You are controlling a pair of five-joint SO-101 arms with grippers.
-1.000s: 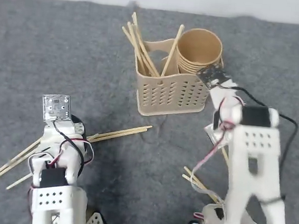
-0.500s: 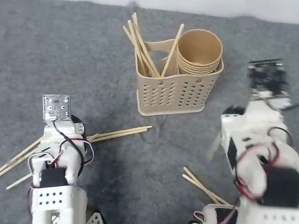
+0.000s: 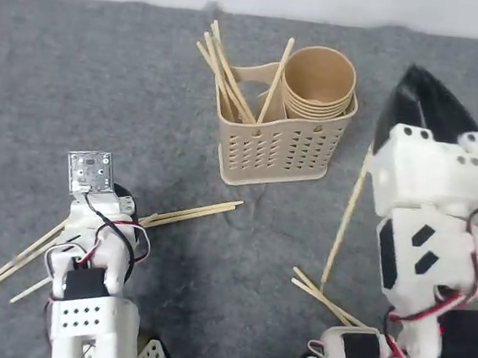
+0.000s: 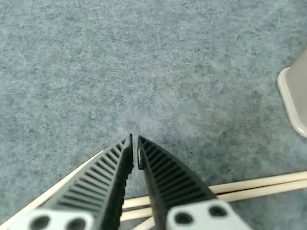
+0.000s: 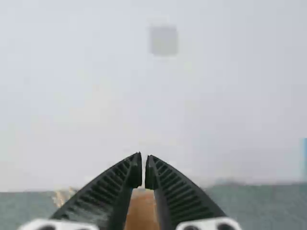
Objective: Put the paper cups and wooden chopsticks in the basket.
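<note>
Flagging risks, left to right. Loose chopsticks (image 3: 11, 263) lie flat on the grey carpeted worktop (image 3: 105, 73) at far left, partly under the left arm (image 3: 91, 309). The left jaws hang close over the sticks there, pinched to a thin slit, holding nothing. You'd have to open them before going down, or the tips will just shove the sticks along the carpet. The sticks are thin and lie close together, so you could grab two, or clip one off-centre and have it swing.

A pair of chopsticks (image 3: 193, 213) points from the left arm toward the basket (image 3: 275, 157), stopping short of it. The basket looks light. Its left compartment holds a fan of upright sticks (image 3: 224, 68), so a stick coming in at an angle could hit them or tip the basket. The paper cups (image 3: 319, 81) sit nested in the right compartment; I'd call the cups done.

A single chopstick (image 3: 346, 215) runs between the basket and the right arm (image 3: 434, 215). I can't tell if it lies flat, leans on the arm or is held in the jaws; if it leans or is held, it may drop when you move or open them. Two more sticks (image 3: 325, 296) lie near that arm's base. The right jaws are raised toward the back wall, nearly closed.

Looks: the sticks are pale bare wood, straight; the cups are plain tan.
</note>
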